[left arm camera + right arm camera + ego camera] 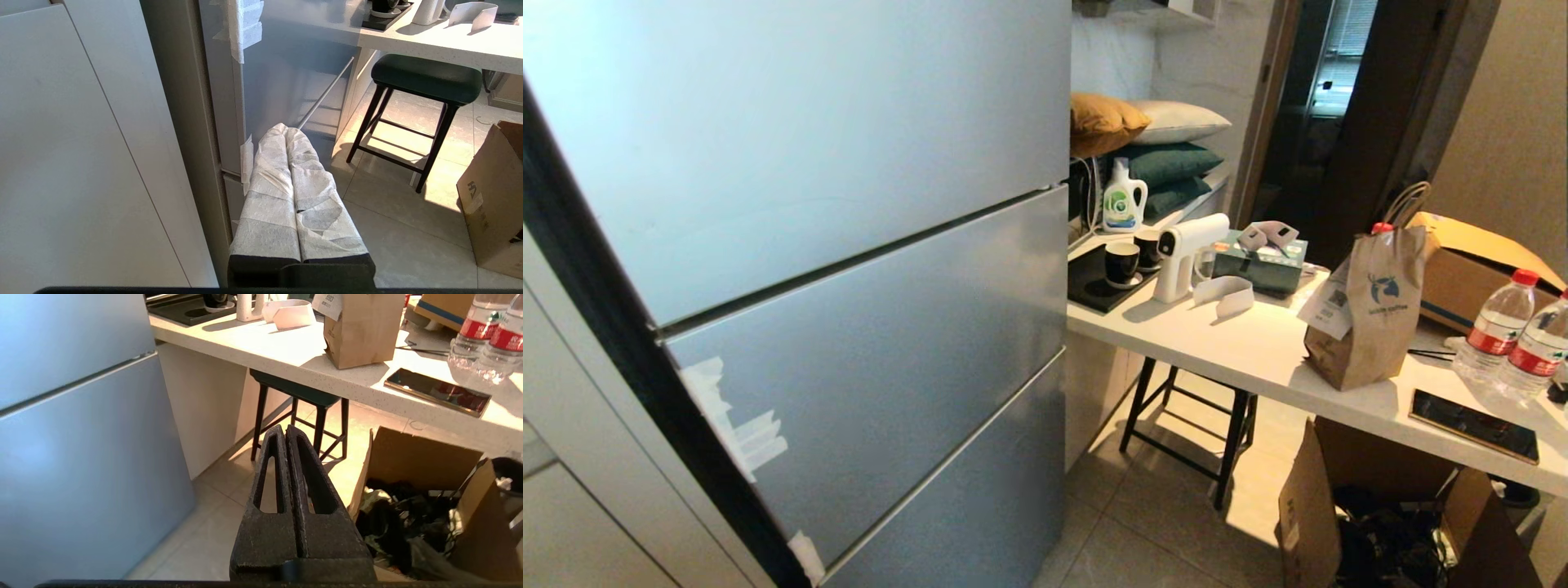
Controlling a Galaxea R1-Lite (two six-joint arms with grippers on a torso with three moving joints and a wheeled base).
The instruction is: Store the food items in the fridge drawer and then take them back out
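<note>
**Both grippers clenched and empty before a closed fridge**

Nearest the robot, the left gripper (286,130) hangs low beside the fridge's left edge, its two white-wrapped fingers (269,192) pressed flat together with nothing between them. The right gripper (284,430) is likewise clenched, its black fingers (310,473) touching along their whole length and holding nothing; it points over the tiled floor (204,539) toward a black stool (302,396) tucked under the counter. Neither arm shows in the head view.

Just ahead stands the silver-grey fridge (849,245), all its door fronts shut, with strips of white tape (743,433) stuck along its left edge. The fridge drawer cannot be seen behind those fronts, and neither the pepper nor the potato is visible in any view.

Beside the fridge, an open cardboard box (416,490) of dark clutter sits on the floor under the white counter (1258,351). On the counter lie a phone (1474,425), a brown paper bag (1372,310), two water bottles (1499,327) and a white spray gun (1184,253). Farther back are dark cups (1123,263), a detergent bottle (1123,198) and stacked cushions (1160,139).
</note>
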